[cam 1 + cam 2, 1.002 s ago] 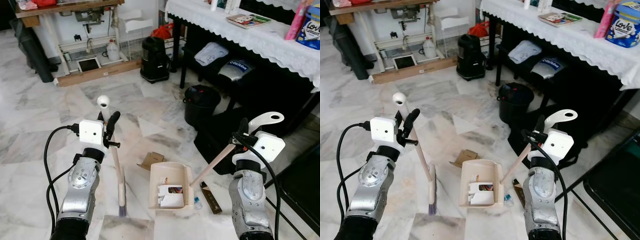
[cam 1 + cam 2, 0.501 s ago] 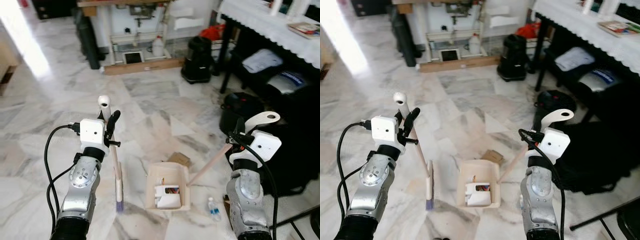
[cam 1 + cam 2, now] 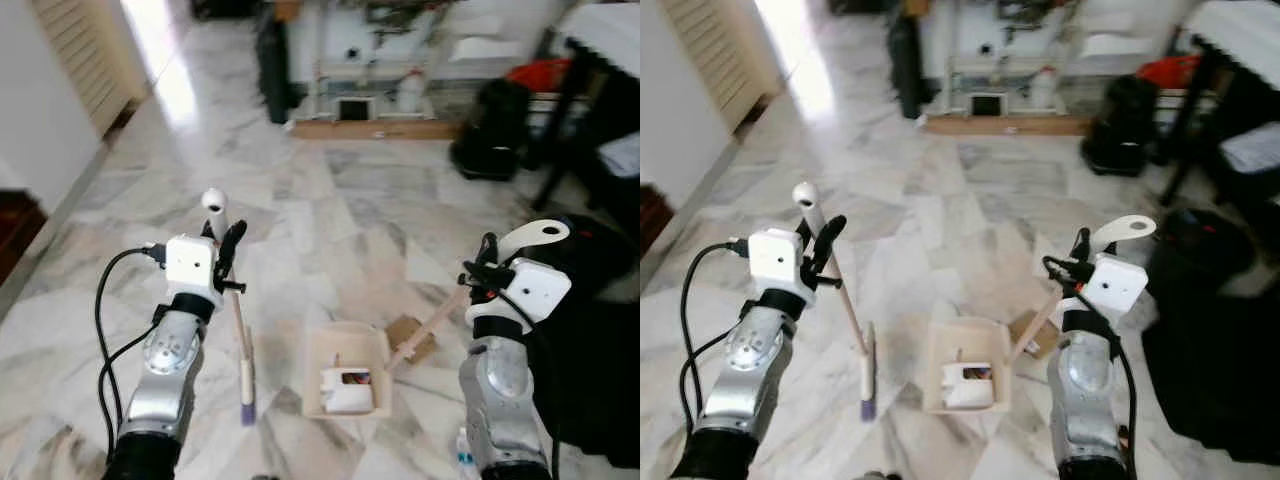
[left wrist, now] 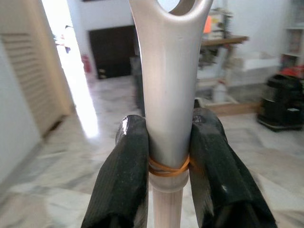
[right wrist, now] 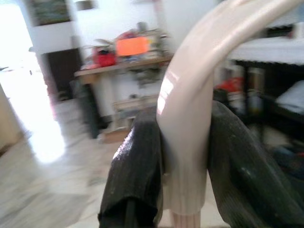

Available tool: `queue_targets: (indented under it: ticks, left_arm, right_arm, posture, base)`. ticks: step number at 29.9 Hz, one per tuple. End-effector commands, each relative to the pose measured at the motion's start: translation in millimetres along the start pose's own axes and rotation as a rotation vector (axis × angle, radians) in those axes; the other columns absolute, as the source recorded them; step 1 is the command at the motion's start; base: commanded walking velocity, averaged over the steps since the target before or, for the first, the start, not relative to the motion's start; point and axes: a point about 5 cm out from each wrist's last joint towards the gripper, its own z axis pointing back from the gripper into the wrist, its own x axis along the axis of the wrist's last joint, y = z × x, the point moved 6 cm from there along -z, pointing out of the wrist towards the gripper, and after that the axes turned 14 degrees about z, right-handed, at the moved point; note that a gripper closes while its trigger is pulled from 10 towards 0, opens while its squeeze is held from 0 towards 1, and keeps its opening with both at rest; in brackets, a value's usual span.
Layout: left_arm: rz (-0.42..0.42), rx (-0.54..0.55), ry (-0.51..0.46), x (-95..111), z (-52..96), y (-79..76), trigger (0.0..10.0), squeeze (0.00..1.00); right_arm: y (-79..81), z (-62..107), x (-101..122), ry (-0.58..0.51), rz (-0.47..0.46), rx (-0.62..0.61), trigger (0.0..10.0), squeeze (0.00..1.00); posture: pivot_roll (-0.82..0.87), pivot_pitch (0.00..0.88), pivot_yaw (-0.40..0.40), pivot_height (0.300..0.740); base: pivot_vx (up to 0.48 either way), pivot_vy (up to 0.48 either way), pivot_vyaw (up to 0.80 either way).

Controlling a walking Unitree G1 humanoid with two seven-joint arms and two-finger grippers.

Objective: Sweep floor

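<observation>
Fingers of left gripper [image 4: 168, 156] clamped on broom [image 3: 238, 335] handle; right gripper [image 5: 183, 156] fingers clamped on dustpan [image 3: 348, 368] handle. Broom head on the floor [image 3: 330, 220] just left of dustpan; cardboard scrap [image 3: 410, 335] just right of it.

Glossy marble floor [image 3: 330, 220]; smooth plastic dustpan [image 3: 345, 345].

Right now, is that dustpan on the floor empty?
No. The dustpan already holds a crumpled white carton near its back wall, seen from the head camera.
</observation>
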Motion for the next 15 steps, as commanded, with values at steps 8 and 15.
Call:
queue_targets:
  ticks: [8, 15]
  left_arm:
    - [-0.007, -0.024, -0.052, 12.3, -7.0, -10.2, 10.0, 0.0]
    - [-0.001, -0.007, -0.039, 8.8, -4.7, -4.3, 10.0, 0.0]
  right_arm:
    - [-7.0, -7.7, 18.1, -0.062, -0.026, -0.019, 10.0, 0.0]
    - [-8.0, -6.6, 20.1, -0.068, -0.022, -0.026, 10.0, 0.0]
  posture:
    - [-0.02, 0.065, 0.004, 0.74]
    - [-0.06, 0.071, 0.015, 0.74]
  base:
    - [0.0, 0.0, 0.75]
    - [0.0, 0.0, 0.73]
